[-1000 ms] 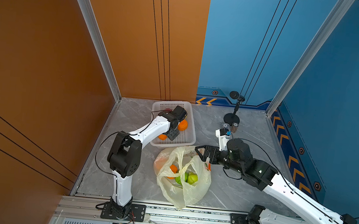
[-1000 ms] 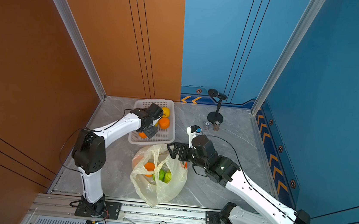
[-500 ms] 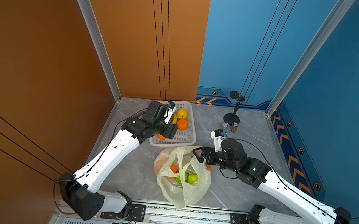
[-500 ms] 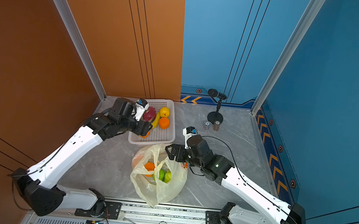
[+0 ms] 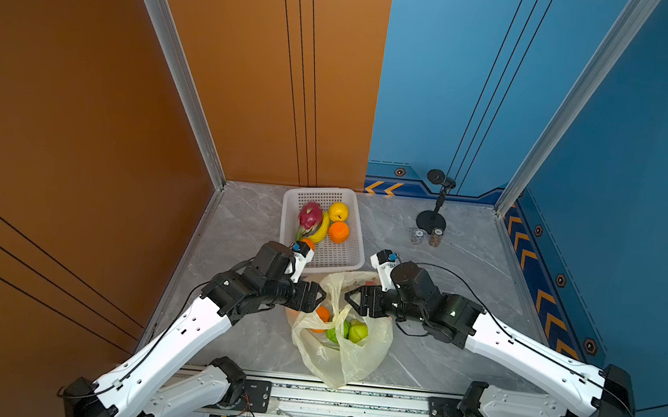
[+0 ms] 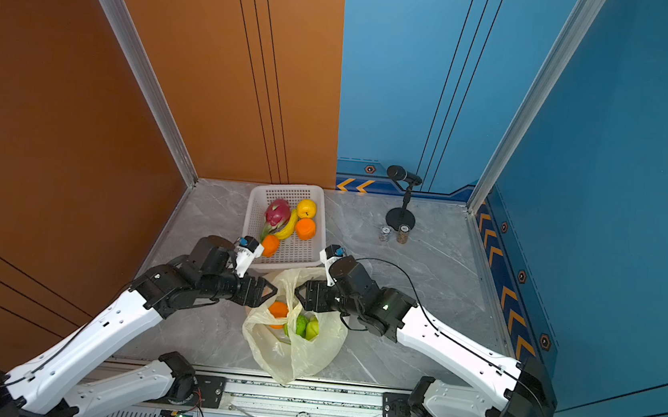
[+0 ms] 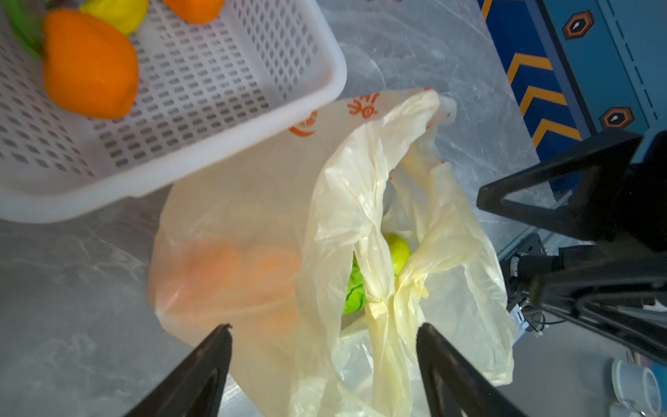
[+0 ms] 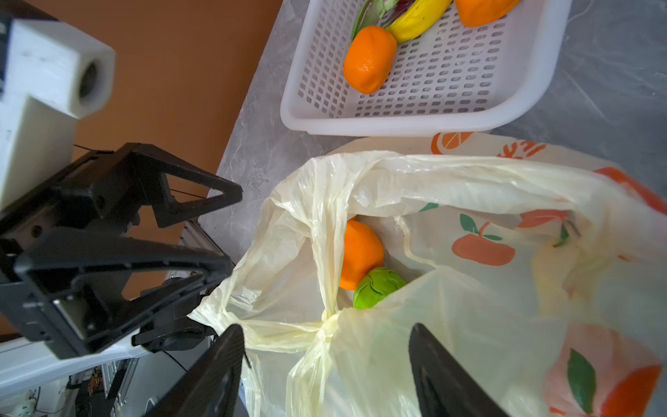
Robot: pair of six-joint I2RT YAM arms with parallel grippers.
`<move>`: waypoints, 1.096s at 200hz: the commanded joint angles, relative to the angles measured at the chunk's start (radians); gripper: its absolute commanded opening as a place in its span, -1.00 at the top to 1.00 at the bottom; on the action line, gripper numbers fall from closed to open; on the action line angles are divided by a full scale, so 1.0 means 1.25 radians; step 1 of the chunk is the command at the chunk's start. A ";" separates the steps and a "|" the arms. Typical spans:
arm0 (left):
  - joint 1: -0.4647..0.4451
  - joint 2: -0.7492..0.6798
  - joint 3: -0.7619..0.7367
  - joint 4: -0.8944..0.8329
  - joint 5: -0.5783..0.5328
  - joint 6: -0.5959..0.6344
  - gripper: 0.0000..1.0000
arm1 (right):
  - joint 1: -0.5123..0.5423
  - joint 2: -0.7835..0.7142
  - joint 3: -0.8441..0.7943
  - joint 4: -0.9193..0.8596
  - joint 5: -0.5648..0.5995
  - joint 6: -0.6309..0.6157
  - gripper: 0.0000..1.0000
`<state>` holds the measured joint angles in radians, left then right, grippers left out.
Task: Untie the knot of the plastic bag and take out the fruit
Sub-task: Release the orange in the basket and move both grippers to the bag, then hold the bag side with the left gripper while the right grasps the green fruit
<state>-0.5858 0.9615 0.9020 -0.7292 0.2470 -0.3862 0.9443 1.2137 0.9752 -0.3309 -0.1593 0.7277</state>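
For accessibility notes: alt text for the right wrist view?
Thin pale-yellow plastic bag with orange fruit prints, its small handle knot ahead of the open right gripper; a round orange and a green fruit lie inside, white perforated basket beyond.

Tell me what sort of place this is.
Probably a robot lab test cell: two white arms bolted to a metal rail, orange and blue panel walls boxing in a tabletop, a microphone on a stand.

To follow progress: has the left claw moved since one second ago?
Yes. The left claw came off the white basket, nearer the camera, to the plastic bag.
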 commanded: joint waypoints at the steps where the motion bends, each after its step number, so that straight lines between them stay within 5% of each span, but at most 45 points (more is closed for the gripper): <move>1: -0.033 0.001 -0.031 0.005 0.032 -0.044 -0.63 | 0.009 0.037 0.055 0.010 -0.012 -0.048 -0.44; 82: -0.042 0.024 -0.101 0.026 -0.076 -0.059 0.07 | 0.028 0.143 0.022 0.071 -0.122 -0.042 -0.29; 121: -0.017 0.031 -0.104 0.038 -0.108 -0.058 0.13 | 0.052 0.182 0.001 0.009 -0.116 -0.071 -0.24; 219: -0.015 0.038 -0.134 0.047 -0.121 -0.058 0.13 | 0.128 0.185 -0.061 -0.285 0.128 -0.075 -0.22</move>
<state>-0.6132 1.0080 0.7521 -0.6735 0.1146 -0.4614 1.0893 1.4269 0.9207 -0.5102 -0.1070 0.6247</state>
